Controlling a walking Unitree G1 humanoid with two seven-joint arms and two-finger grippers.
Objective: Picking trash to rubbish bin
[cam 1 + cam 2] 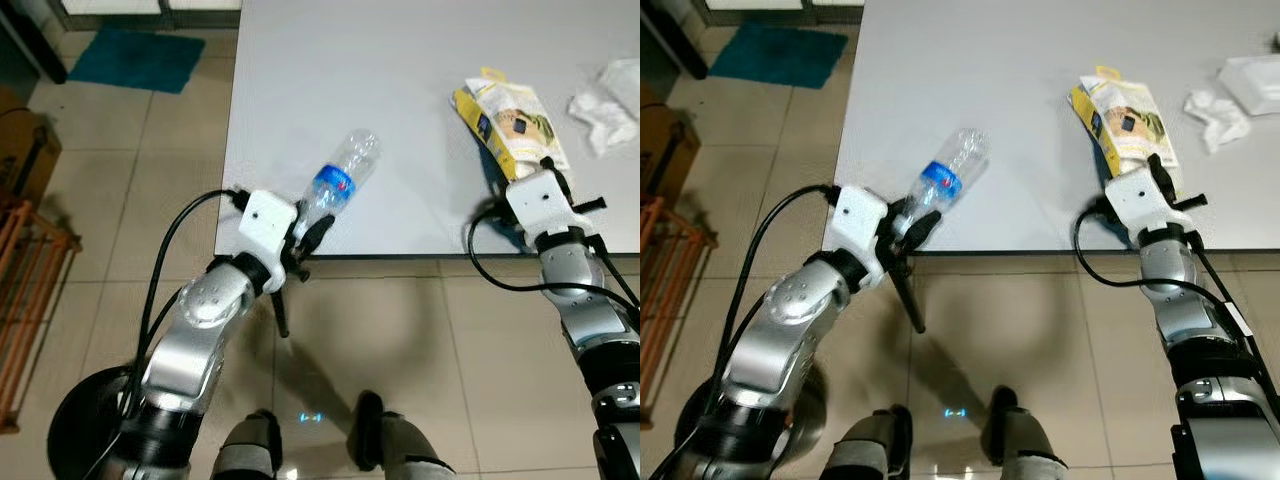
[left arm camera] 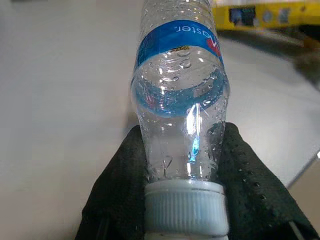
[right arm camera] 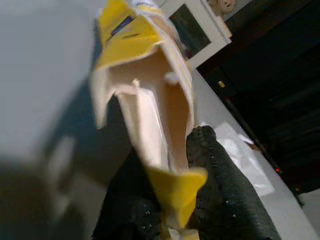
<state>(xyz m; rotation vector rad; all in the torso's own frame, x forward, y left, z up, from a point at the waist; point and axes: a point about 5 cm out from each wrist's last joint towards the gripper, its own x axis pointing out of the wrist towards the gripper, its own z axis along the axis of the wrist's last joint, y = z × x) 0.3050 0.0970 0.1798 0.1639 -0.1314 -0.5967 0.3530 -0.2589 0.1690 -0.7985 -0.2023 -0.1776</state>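
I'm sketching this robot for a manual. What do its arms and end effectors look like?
Both arms are rounded silver segments with black joints and looping black cables. Each wrist carries a white boxy housing. The left end effector and right end effector have black fingers with a dotted, textured surface.

Head views are evenly and brightly lit from overhead and sharp at centre; the table [image 1: 400, 120] reads pale with mild washout toward the upper right, and the robot's soft shadow falls on the floor [image 1: 400, 340] at lower centre. The left wrist view is bright, with glints on the bottle [image 2: 180, 100] and blurred background. The right wrist view is dim and soft; the packet [image 3: 150, 100] is blurred, the right side nearly black.
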